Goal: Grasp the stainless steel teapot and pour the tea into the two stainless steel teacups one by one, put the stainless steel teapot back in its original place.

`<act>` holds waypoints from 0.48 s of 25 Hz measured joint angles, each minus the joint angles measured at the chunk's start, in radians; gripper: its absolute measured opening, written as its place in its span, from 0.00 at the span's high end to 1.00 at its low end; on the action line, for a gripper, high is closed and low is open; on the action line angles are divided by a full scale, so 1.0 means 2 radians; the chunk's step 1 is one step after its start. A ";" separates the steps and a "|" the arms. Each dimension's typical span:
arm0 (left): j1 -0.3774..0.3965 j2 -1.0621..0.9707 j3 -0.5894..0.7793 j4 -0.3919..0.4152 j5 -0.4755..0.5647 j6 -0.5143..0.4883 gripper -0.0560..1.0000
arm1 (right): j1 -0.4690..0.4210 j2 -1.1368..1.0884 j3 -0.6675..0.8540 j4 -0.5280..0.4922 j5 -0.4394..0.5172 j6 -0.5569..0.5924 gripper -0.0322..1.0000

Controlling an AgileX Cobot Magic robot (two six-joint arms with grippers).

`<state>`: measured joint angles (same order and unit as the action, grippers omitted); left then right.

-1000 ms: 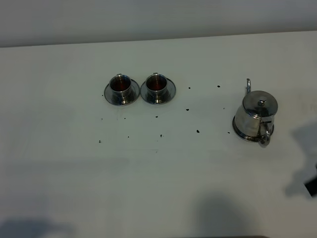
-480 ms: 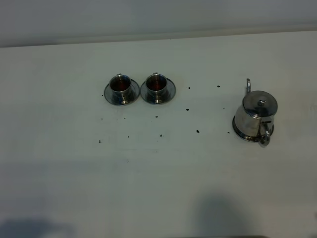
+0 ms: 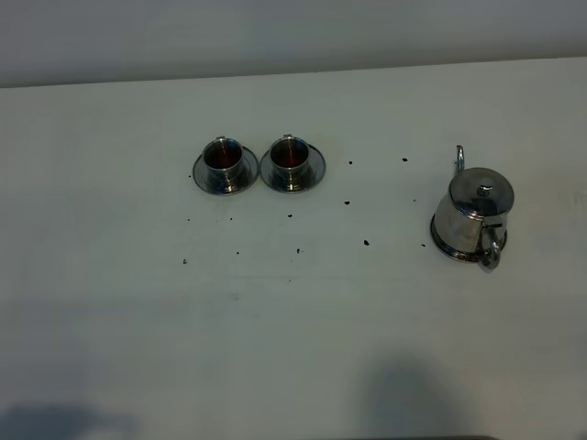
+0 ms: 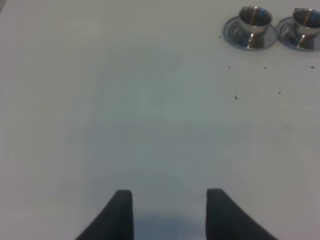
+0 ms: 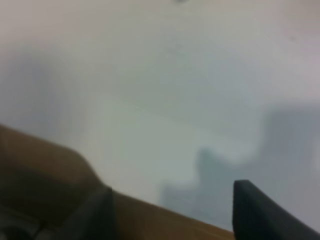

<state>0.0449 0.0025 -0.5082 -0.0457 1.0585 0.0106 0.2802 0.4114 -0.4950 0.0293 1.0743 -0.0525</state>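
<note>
- I see the teapot (image 3: 472, 218) upright on the worktop (image 3: 293, 321), lid on, spout toward the far edge and loop handle toward the near edge; a dark rim shows under its base, but I cannot tell if that is a saucer.
- Taking the teapot as my landmark: the two cups sit well apart from it, off to its left and a little farther back.
- The left cup (image 3: 222, 159) and the right cup (image 3: 289, 156) each stand on a round saucer, and the two saucers sit just beside each other, close to touching.
- Both cups show a dark reddish fill inside.
- Small dark specks (image 3: 366, 243) lie scattered on the worktop between the cups and the teapot.
- My left gripper (image 4: 169, 200) hangs over bare worktop with its jaws wide apart and nothing between them; its camera shows the cups (image 4: 255, 19) well away.
- My right gripper (image 5: 172, 197) is also spread wide and holds nothing; its view is blurred, showing worktop and a brown edge (image 5: 60, 165) near the fingers.
- Neither gripper shows in the high view.
</note>
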 joint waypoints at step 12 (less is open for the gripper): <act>0.000 0.000 0.000 0.000 0.000 0.000 0.59 | -0.126 -0.133 0.001 0.000 -0.001 -0.001 0.48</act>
<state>0.0449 0.0025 -0.5082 -0.0457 1.0585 0.0106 0.0291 0.1464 -0.4928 0.0293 1.0722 -0.0537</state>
